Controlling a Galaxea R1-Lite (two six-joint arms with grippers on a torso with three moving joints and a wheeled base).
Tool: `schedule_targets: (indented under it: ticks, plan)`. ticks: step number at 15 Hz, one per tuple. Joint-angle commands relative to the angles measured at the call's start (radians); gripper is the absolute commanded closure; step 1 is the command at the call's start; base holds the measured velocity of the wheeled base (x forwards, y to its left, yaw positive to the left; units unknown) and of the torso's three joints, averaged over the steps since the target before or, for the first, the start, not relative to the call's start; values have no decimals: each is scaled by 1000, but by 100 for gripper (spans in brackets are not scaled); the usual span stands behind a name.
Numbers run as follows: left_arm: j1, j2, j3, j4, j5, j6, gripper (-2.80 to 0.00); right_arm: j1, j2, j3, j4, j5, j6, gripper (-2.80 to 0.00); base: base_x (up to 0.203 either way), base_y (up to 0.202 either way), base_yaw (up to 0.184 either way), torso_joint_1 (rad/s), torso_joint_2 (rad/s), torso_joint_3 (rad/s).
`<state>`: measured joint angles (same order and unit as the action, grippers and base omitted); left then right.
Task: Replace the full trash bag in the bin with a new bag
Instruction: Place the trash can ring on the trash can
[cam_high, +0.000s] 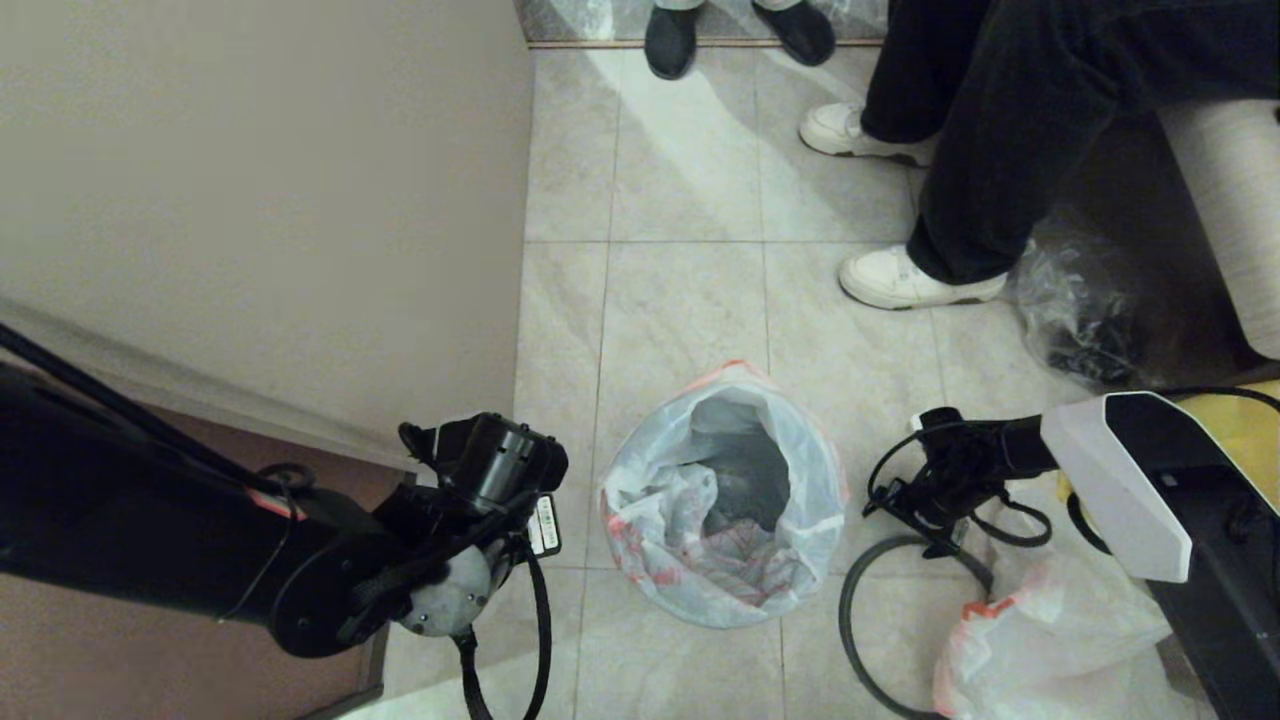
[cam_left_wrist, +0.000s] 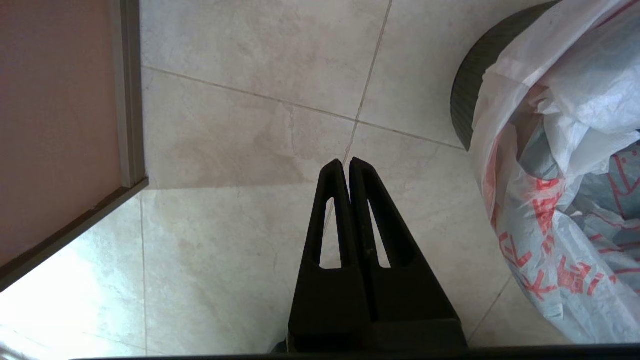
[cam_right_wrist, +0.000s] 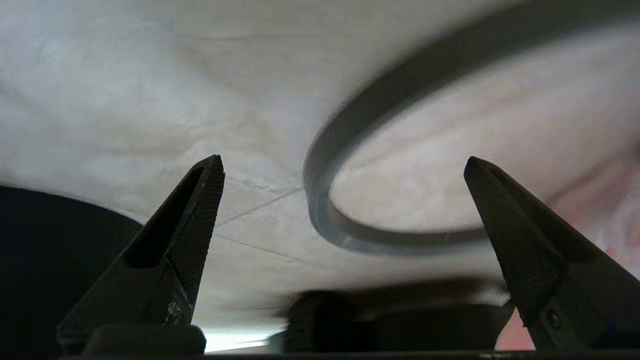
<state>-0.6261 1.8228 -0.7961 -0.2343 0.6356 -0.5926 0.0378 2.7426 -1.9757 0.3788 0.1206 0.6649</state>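
The bin (cam_left_wrist: 463, 95) stands mid-floor, its black wall showing beneath the new bag (cam_high: 650, 500), a thin white bag with red print that lines it and folds over the top. In the left wrist view the new bag (cam_left_wrist: 550, 190) is off to one side of my left gripper (cam_left_wrist: 345, 161), which hangs shut and empty above bare tile. The bin's grey rim ring (cam_high: 843, 610) lies on the floor to the bin's right. My right gripper (cam_right_wrist: 342, 165) is open just above the ring (cam_right_wrist: 330, 225). The full trash bag (cam_high: 1050, 640) lies beside the ring.
A wall (cam_high: 260, 200) stands at the left and a brown door edge (cam_left_wrist: 60, 125) is near my left arm. A person's white shoes (cam_high: 900, 280) and dark shoes (cam_high: 670, 40) stand beyond the bin. A clear bag of dark lumps (cam_high: 1075, 310) and a yellow bag (cam_high: 1245, 425) lie at the right.
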Motion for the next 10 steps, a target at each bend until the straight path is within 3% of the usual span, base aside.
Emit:
schedule_targets:
  ticks: [1,4,6,10]
  plan:
    - [16,1,0,-3,10,-1,0,-21,-1,1,-2,4,-70,-280,0,0,0,0,0,0]
    - [19,33,-1,-14,10,0,0,-78,-49,12,121,2,-107,-280,0,0,0,0,0,0]
    - [19,30,0,-25,10,4,0,-120,17,6,88,4,-190,-280,0,0,0,0,0,0]
    - [25,46,-5,-26,12,5,0,-102,33,7,89,52,-278,-280,0,0,0,0,0,0]
